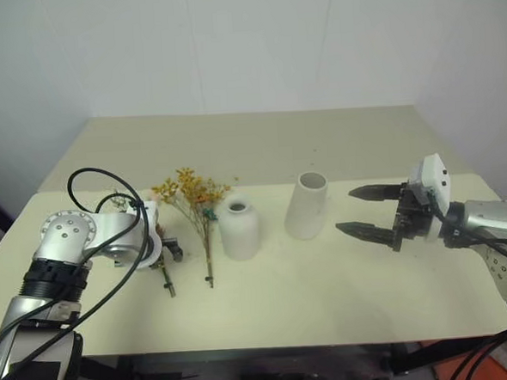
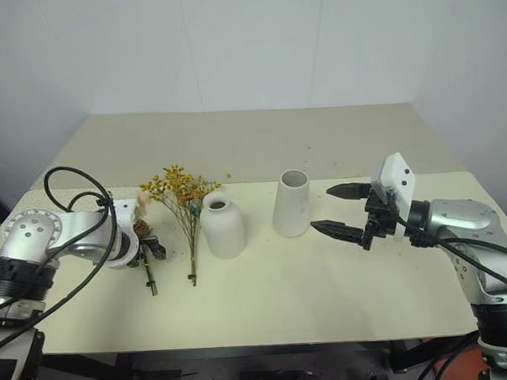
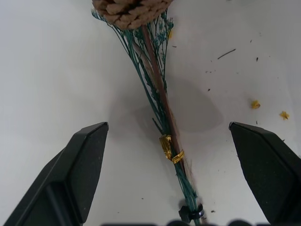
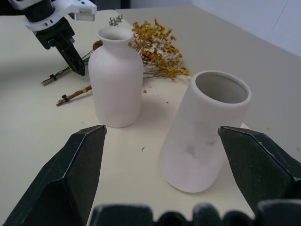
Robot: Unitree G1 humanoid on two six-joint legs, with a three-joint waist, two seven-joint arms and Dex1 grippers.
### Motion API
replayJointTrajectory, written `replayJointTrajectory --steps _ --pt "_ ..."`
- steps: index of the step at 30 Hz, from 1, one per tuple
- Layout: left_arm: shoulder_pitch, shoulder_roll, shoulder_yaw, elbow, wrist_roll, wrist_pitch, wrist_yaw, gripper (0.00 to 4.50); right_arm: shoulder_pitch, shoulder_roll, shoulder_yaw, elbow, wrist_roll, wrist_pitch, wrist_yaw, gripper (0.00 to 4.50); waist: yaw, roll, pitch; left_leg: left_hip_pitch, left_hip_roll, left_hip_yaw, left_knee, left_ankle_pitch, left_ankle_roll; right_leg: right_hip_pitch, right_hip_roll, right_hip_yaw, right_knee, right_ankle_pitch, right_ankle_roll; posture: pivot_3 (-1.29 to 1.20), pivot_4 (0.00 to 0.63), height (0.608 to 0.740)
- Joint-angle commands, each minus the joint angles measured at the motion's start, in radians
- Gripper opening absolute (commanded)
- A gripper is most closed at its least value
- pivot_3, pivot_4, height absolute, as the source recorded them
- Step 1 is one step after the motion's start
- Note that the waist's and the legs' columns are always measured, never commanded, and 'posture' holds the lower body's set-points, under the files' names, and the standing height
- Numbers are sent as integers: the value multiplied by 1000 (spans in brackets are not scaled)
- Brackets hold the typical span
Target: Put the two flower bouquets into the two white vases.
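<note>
Silver-grey arms, looped black cables, white wrist housings; each tool [image 1: 368, 210] has two black tapered fingers.

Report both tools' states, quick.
Left tool: open, holding nothing, poised above the pinecone bouquet's stems.
Right tool: open, holding nothing, beside the tapered vase.

The cream table [image 1: 329, 306] carries two white vases [image 1: 239, 229] [image 1: 307, 206] and two bouquets [image 1: 196, 202] [image 3: 160, 103].
</note>
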Motion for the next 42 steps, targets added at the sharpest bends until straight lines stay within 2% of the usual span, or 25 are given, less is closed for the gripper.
replayJointTrajectory --steps 1,4,7,19,23,27,32,37,42 --pt "-10 -34 37 26 -9 -28 40 4500 -7 -17 -31 -34 13 8 -7 4458 0 0 0 0 0 0 0 0 0 0 0 0 0 0 0 0 150 740" --pt "-8 -51 50 26 -9 -28 57 4500 -10 -17 -30 -36 15 11 -10 4458 0 0 0 1 -1 0 0 0 0 1 0 0 0 0 0 0 150 740" --pt "-2 -56 57 24 -9 -29 71 3931 -9 -17 -32 -37 15 12 -11 4500 0 0 0 1 -1 0 0 1 -1 2 -1 0 0 0 0 0 150 740" --pt "13 -30 62 4 -9 -18 49 91 -6 -22 -34 -37 19 13 -11 4500 -2 0 -1 1 -1 -1 0 1 -1 1 -1 0 0 0 0 0 150 740" --pt "26 -2 66 -11 -9 -28 38 24 -3 -21 -33 -40 16 13 -14 4500 -3 0 -1 1 -1 -1 0 1 -1 1 -1 0 0 0 0 0 150 740" --pt "68 45 76 -113 43 -52 -2 24 -2 -23 -40 -35 12 10 -21 4500 -5 0 0 1 -1 -1 0 1 -1 1 0 1 0 0 0 0 150 740" --pt "101 103 106 -272 295 -53 -192 24 -1 -21 -37 -33 10 6 -23 4500 -2 0 0 1 -2 -1 -1 1 -2 1 -1 0 0 0 0 0 150 740" --pt "120 136 175 -329 425 -50 -235 24 8 -21 -39 -36 9 1 -23 4500 -1 0 0 1 -2 -1 -1 2 -3 1 -1 0 -1 0 0 0 150 740" --pt "103 116 231 -378 640 -98 -291 24 14 -15 -38 -37 6 -6 -28 4500 -1 0 0 1 -2 -1 -1 2 -3 1 -1 0 -1 0 0 0 150 740"
